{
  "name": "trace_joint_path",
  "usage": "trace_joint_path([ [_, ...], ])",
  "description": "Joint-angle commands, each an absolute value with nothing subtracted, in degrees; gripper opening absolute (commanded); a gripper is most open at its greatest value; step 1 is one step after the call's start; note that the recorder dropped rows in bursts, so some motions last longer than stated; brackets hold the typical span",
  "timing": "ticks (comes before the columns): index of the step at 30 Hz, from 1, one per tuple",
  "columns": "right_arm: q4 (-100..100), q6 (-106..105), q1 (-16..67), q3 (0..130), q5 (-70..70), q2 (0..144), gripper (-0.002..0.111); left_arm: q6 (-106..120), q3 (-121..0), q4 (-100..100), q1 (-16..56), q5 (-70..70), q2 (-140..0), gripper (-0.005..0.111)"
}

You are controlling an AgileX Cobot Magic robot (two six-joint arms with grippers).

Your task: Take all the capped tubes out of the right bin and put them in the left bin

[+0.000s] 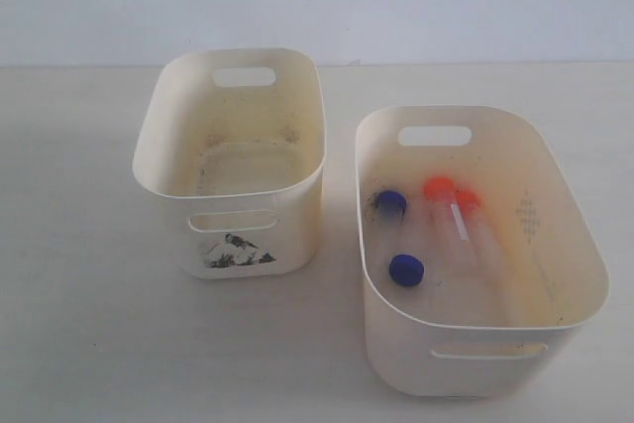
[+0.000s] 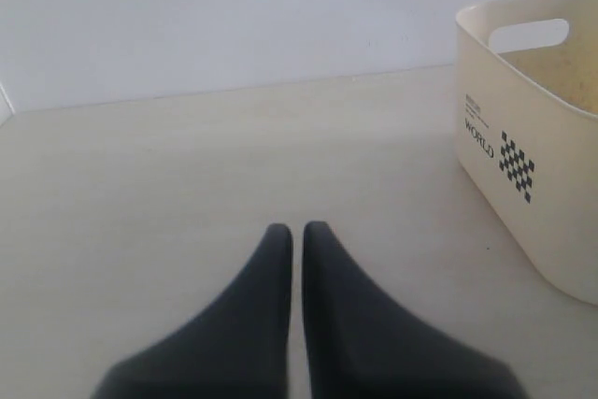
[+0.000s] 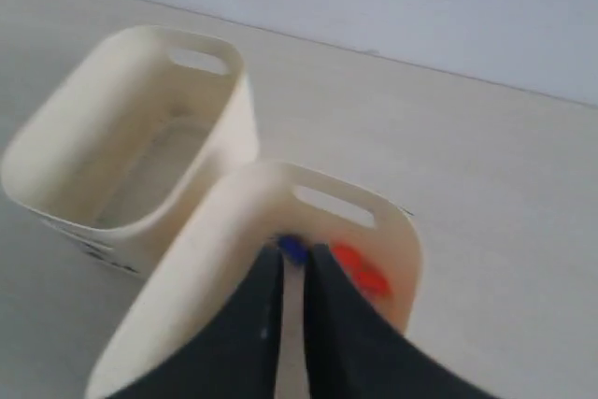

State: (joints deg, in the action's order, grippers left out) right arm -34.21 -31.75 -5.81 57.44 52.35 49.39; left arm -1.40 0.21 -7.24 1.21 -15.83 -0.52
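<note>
1. right bin [image 1: 570, 230]: four capped tubes [image 1: 407, 269] inside, two blue-capped, two orange-capped;
2. left bin [image 1: 163, 141]: just beside right bin, not touching;
3. left pincer [image 2: 297, 231], right pincer [image 3: 294, 263]: both closed, gripping nothing; right one facing right bin.

High exterior; left bin [image 1: 302, 225] shared

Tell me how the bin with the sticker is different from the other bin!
The left bin is narrower; the right bin is wider. The left bin has a black-and-white sticker on its near end; the right bin's near end is plain. The left bin looks empty; the right bin holds four capped tubes, two blue-capped and two orange-red. Both are cream with slot handles.
</note>
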Motion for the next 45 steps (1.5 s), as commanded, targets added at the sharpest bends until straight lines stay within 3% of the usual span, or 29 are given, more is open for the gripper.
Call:
trace_joint_path([
  [1, -37.6, -31.5, -1.3, 62.8, 54.8, 54.1, 0.026, -2.1, 0.0, -6.9, 1.1, -15.0, -0.4, 0.004],
  [7, -40.6, -30.8, 14.2, 63.1, 52.8, 58.8, 0.029, -2.1, 0.0, -6.9, 1.1, -15.0, -0.4, 0.004],
  [11, -20.5, -5.5, 20.9, 63.1, 46.3, 63.8, 0.030, -2.1, 0.0, -6.9, 1.1, -15.0, -0.4, 0.004],
  [14, -11.4, 3.2, 21.8, 63.1, 49.4, 69.9, 0.040, -2.1, 0.0, -6.9, 1.1, -15.0, -0.4, 0.004],
  [19, -12.9, 3.6, 21.8, 63.1, 51.0, 80.5, 0.059, -2.1, 0.0, -6.9, 1.1, -15.0, -0.4, 0.004],
  [29, -8.9, 12.0, 21.8, 64.2, 48.9, 93.7, 0.059, -2.1, 0.0, -6.9, 1.1, -15.0, -0.4, 0.004],
  [45, 6.4, 28.1, 21.8, 64.6, 37.7, 103.6, 0.059, -2.1, 0.0, -6.9, 1.1, -15.0, -0.4, 0.004],
])
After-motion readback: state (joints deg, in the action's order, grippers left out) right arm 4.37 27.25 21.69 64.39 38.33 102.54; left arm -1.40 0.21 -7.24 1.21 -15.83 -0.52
